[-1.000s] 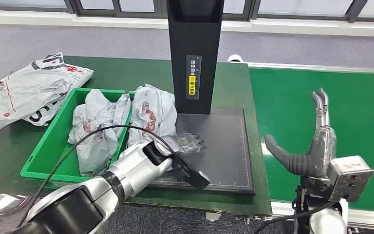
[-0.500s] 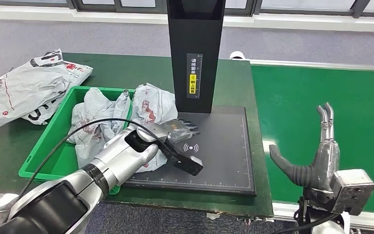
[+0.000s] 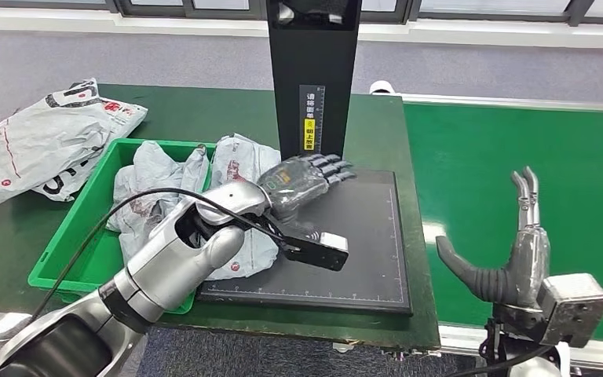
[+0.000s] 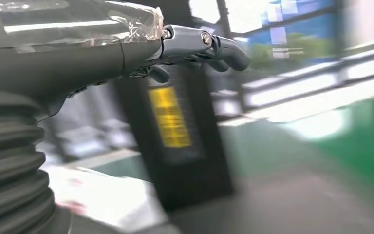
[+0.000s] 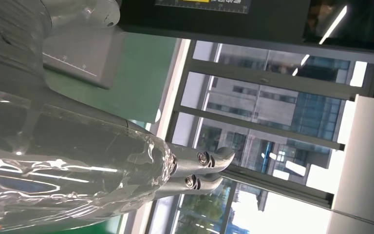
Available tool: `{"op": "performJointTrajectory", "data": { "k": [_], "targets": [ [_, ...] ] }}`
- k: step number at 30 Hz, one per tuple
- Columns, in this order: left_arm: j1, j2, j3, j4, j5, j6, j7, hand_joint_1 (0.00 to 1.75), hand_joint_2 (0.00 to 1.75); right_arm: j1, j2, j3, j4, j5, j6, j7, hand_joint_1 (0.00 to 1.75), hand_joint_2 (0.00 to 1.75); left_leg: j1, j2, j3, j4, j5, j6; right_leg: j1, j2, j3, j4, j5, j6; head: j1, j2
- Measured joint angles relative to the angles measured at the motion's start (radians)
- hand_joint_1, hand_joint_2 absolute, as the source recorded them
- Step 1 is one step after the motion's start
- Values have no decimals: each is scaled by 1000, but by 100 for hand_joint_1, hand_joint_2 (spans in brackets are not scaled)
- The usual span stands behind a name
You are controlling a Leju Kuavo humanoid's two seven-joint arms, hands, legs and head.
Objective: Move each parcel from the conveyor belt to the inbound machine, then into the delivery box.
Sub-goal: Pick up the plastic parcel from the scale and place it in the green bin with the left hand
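Your left robot hand [image 3: 302, 179] is raised above the dark scanner plate [image 3: 361, 259], its fingers stretched out flat and apart toward the foot of the black scanner column [image 3: 312, 86], with nothing in it. In the left wrist view the same robot hand [image 4: 126, 44] shows straight fingers [image 4: 224, 46] in front of the column's yellow label [image 4: 169, 117]; that picture is blurred, so little more can be read from it.

The parcel nearest to that hand is a crumpled grey bag [image 3: 239, 184] with red print. It lies half on the left edge of the scanner plate and half over the rim of the green bin [image 3: 71, 236], just beside and below your left wrist. The hand is not touching it: the fingers point away from the bag, toward the column. One more grey bag lies inside the bin, to the left of the first one. A larger white bag [image 3: 43, 141] with red and black print lies on the green bench [image 3: 204, 114] beyond the bin, well apart from both hands.

Your right robot hand [image 3: 510, 243] is held upright over the near edge of the green conveyor belt [image 3: 518, 149], fingers pointing up, thumb spread out to the side, holding nothing. In the right wrist view the right robot hand [image 5: 126, 165] is wrapped in clear film and its fingertips [image 5: 214, 161] are extended against the windows.
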Motion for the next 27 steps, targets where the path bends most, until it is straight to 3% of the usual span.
{"op": "performJointTrajectory", "data": {
  "k": [2,3,11,21,22,26,27],
  "targets": [
    [0,11,1,37,-87,25,44,9,175,-9,-3,0,7,-1,2,0,0,175,0,0,0,0,0,0,0,0,0,0,0,0,0,0],
    [1,15,2,65,-123,39,56,0,175,-15,-4,0,12,-2,2,0,0,175,0,0,0,0,1,0,0,0,0,0,0,0,0,0],
    [4,38,47,259,-272,103,116,0,175,-35,-13,7,41,-4,7,-1,0,175,0,0,-1,0,2,0,0,0,-1,0,0,0,0,0],
    [-1,64,145,422,-375,59,124,0,175,-81,-15,22,86,-6,24,11,0,175,0,0,-3,0,2,-1,0,0,-3,1,1,0,0,0],
    [-2,65,148,436,-377,54,122,6,175,-87,-15,24,91,-6,24,12,0,175,0,0,-3,0,2,-1,0,0,-3,1,1,0,0,0],
    [-7,72,166,506,-369,17,70,169,175,-107,-16,35,110,-6,27,17,0,175,0,0,-3,0,2,-1,0,0,-3,1,1,0,0,0],
    [-11,74,169,529,-362,9,47,175,175,-111,-17,38,115,-6,27,18,0,175,0,-1,-3,0,2,-1,0,0,-3,1,1,0,0,0]
  ]
}}
